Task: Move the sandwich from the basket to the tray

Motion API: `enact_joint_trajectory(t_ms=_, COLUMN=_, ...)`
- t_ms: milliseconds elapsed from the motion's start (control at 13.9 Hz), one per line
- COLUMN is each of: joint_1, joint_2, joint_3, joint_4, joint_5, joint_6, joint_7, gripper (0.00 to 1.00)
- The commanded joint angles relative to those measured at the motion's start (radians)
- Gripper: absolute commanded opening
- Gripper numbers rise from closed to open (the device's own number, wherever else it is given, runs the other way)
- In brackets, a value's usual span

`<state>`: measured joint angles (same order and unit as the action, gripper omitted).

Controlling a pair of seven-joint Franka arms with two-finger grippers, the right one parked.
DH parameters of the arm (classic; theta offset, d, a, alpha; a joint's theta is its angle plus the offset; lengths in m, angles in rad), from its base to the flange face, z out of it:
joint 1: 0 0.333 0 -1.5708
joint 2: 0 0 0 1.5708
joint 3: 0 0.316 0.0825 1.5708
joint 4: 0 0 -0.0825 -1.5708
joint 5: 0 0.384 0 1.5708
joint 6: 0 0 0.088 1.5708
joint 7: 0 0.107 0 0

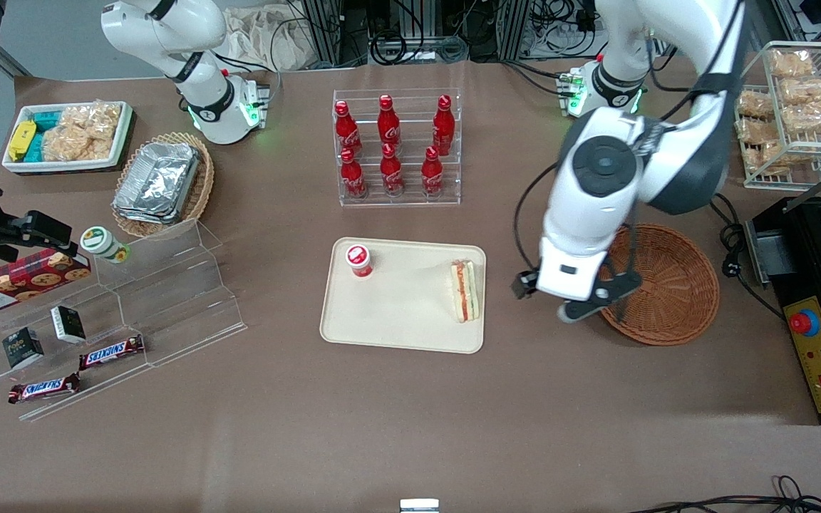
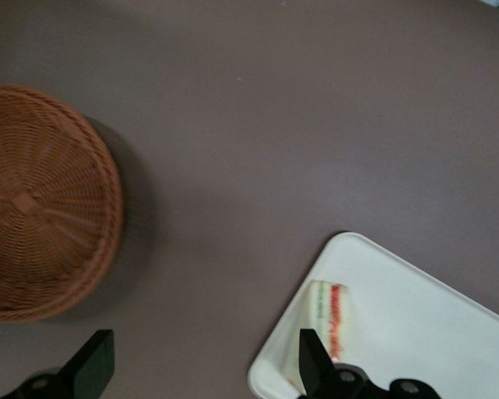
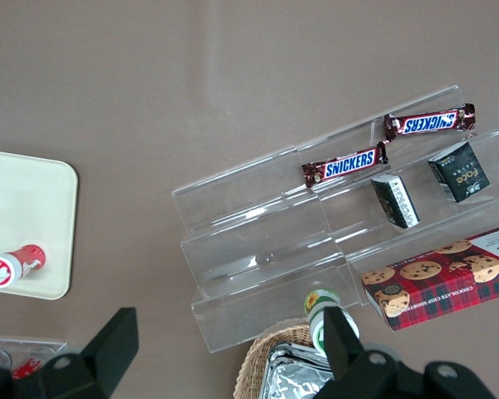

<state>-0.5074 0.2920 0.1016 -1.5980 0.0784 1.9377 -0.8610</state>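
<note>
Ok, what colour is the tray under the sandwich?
Cream-beige tray, sandwich on it; clearest in the front view.

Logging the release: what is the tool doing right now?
Tool: open, holding nothing, above the table between the basket and the tray. The sandwich lies on the tray.

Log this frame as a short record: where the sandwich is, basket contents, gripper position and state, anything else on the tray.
sandwich: lying on the tray, at its edge nearest the basket
basket: empty, on the table beside the tray
gripper: open, holding nothing, above the bare table between basket and tray
also on tray: small red-capped bottle at the corner farthest from the sandwich
task state: sandwich appears placed
</note>
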Motion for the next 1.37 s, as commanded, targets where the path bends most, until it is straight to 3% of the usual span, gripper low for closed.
enact_joint_trajectory(t_ms=0, joint_1=0.094, joint_2=-0.112, joint_3=-0.013, joint_4=-0.083, joint_5=-0.002, joint_6=-0.046, joint_7=0.149, gripper=1.00)
enact_joint_trajectory(t_ms=432, joint_1=0.257, joint_2=-0.258, joint_3=-0.016, joint_4=-0.177, joint_5=-0.011, joint_6=-0.118, joint_7=0.436, gripper=1.00)
enact_joint_trajectory(t_ms=721, joint_1=0.386, joint_2=-0.336, joint_3=-0.029, joint_4=-0.175, joint_5=-0.065, joint_6=-0.213, joint_7=0.652, gripper=1.00)
enact_joint_trajectory(t_ms=937, joint_1=0.487, joint_2=-0.387, joint_3=-0.095, joint_4=-0.174, joint_5=-0.065, joint_6=-0.275, joint_7=0.708, gripper=1.00)
enact_joint_trajectory(t_ms=1297, joint_1=0.489, joint_2=-0.427, joint_3=-0.092, joint_4=-0.151, joint_5=-0.063, joint_6=-0.325, joint_7=0.717, gripper=1.00)
